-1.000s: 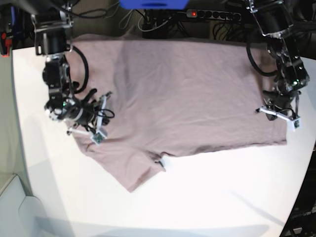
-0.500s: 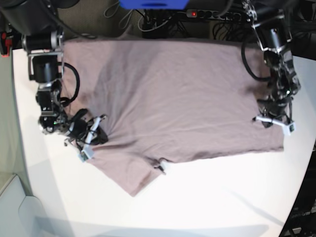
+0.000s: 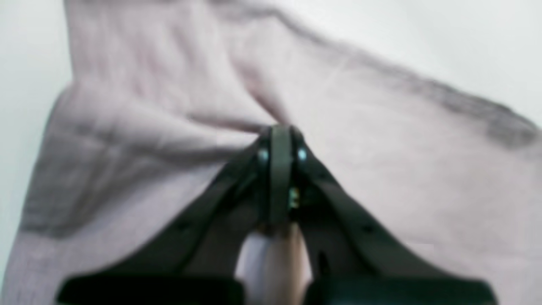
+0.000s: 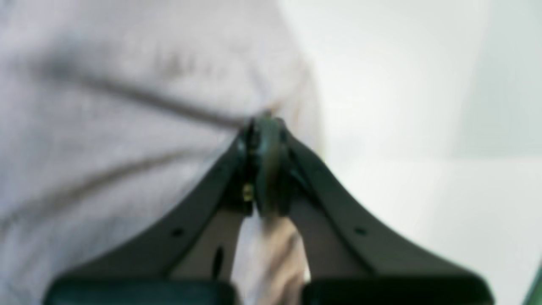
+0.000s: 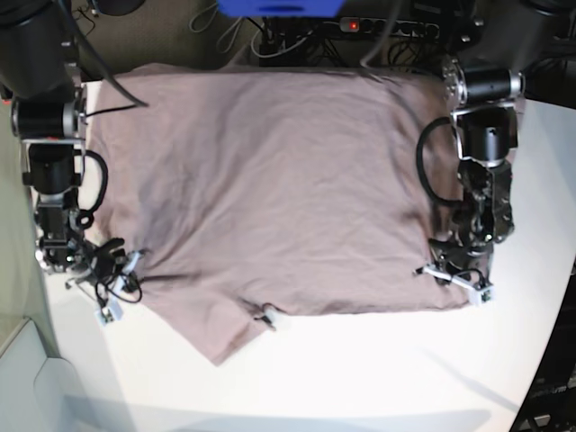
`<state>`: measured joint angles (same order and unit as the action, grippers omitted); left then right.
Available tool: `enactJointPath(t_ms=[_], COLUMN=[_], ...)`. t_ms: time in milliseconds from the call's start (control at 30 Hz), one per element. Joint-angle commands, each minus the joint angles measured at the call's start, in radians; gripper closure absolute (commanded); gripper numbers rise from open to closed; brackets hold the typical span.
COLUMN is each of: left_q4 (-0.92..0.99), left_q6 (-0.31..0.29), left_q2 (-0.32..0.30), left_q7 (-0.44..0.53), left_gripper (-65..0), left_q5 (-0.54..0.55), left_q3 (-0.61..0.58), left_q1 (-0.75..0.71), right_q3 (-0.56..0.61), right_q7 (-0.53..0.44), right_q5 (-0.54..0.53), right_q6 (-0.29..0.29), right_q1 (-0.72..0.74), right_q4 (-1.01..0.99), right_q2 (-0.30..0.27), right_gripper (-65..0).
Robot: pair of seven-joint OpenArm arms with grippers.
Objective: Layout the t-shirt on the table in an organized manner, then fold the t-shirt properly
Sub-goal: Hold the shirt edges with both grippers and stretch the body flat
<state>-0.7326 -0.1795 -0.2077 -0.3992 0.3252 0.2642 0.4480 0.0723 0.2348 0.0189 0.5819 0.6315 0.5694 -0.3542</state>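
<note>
Plainly, line by line:
Writing: none readable on the t-shirt (image 5: pixel 270 189); small pale tag (image 5: pixel 270 316) at the near hem, too small to read.
T-shirt: dusty mauve-pink, spread mostly flat across the far half of the table (image 5: pixel 360 378), far edge at the table's back edge; one flap reaching toward the near side, left of the tag in the base view.
Left gripper (image 5: pixel 454 274): on the right of the base view, at the shirt's near corner there; clenched on the cloth, jaws pressed together in the left wrist view (image 3: pixel 279 131) with folds radiating from the tips.
Right gripper (image 5: pixel 112 279): on the left of the base view, at the shirt's edge beside the flap; jaws closed tight in the right wrist view (image 4: pixel 262 120), creases running to the tips, so apparently pinching the fabric edge, though the picture is blurred.
Table: white, matte, bare along the near side and beside both grippers.
Background: power strip (image 5: pixel 387 27) with a red light, blue object (image 5: pixel 279 7) and cables beyond the far edge.
</note>
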Motion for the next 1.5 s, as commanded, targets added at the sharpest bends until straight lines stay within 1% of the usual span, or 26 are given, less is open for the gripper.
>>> enactJointPath(t_ms=[0,67,167,267,333,400,533,633,700,767,867,967,1067,1167,1300,1400,1467], left_q4=[-0.038,-0.117,-0.23,-0.315,-0.347,-0.364,-0.43,-0.489,-0.502,-0.509,-0.509,-0.502,-0.488,-0.459,-0.473,-0.517,-0.563], left_q6=[-0.001,-0.005,-0.008,-0.008,-0.01,-0.01,-0.01,-0.01,-0.01,-0.01,-0.01,-0.01,-0.01,-0.01,-0.01,-0.01,-0.01], left_q2=[-0.019,-0.037,-0.052,-0.055,-0.057,-0.057,-0.057,-0.057,-0.057,-0.058,-0.08,-0.08,-0.08,-0.082,-0.086,-0.086,-0.085], left_q7=[0.0,-0.043,-0.093,-0.119,-0.126,-0.129,-0.129,-0.129,-0.129,-0.129,-0.143,-0.191,-0.191,-0.191,-0.198,-0.205,-0.238], left_gripper=[-0.2,-0.2,-0.2,-0.2,-0.2,-0.2,-0.2,-0.2,-0.2,-0.2,-0.2,-0.2,-0.2,-0.2,-0.2,-0.2,-0.2], left_q5=[0.009,0.009,0.009,0.007,0.002,0.001,0.007,0.007,0.005,0.002,0.009,0.007,-0.001,-0.001,0.005,0.007,0.007], left_q3=[0.005,0.028,0.082,0.126,0.152,0.169,0.191,0.203,0.203,0.203,0.198,0.198,0.197,0.197,0.197,0.197,0.202], left_q1=[0.03,0.004,-0.074,-0.145,-0.177,-0.203,-0.277,-0.329,-0.346,-0.358,-0.381,-0.384,-0.386,-0.378,-0.377,-0.367,-0.371], right_q3=[-0.004,-0.009,-0.01,-0.01,-0.03,-0.064,-0.107,-0.107,-0.11,-0.11,-0.11,-0.11,-0.107,-0.102,-0.101,-0.099,-0.093], right_q7=[-0.019,0.019,0.065,0.096,0.15,0.203,0.305,0.317,0.317,0.317,0.317,0.272,0.219,0.143,0.031,-0.038,-0.053], right_q5=[-0.018,-0.018,-0.024,-0.024,-0.024,-0.024,-0.021,-0.02,-0.02,-0.02,-0.02,-0.02,-0.018,-0.018,-0.017,-0.017,-0.014], right_q6=[0.002,0.003,0.005,0.005,0.005,0.005,0.005,0.005,0.005,0.005,0.005,0.003,0.002,0.0,-0.001,-0.001,-0.001], right_q1=[0.04,0.034,-0.02,-0.106,-0.174,-0.224,-0.309,-0.344,-0.348,-0.341,-0.327,-0.299,-0.259,-0.183,-0.058,0.031,0.07], right_q4=[0.021,0.048,0.153,0.311,0.439,0.538,0.683,0.69,0.659,0.614,0.561,0.487,0.363,0.196,-0.016,-0.11,-0.117], right_q2=[-0.013,-0.036,-0.047,-0.047,-0.047,-0.041,0.01,0.02,0.04,0.047,0.05,0.048,0.047,0.045,0.031,0.03,0.028], right_gripper=[0.0,0.0,0.0,0.0,0.0,0.0,0.0,0.0,0.0,0.0,0.0,0.0,0.0,0.0,0.0,0.0,0.0])
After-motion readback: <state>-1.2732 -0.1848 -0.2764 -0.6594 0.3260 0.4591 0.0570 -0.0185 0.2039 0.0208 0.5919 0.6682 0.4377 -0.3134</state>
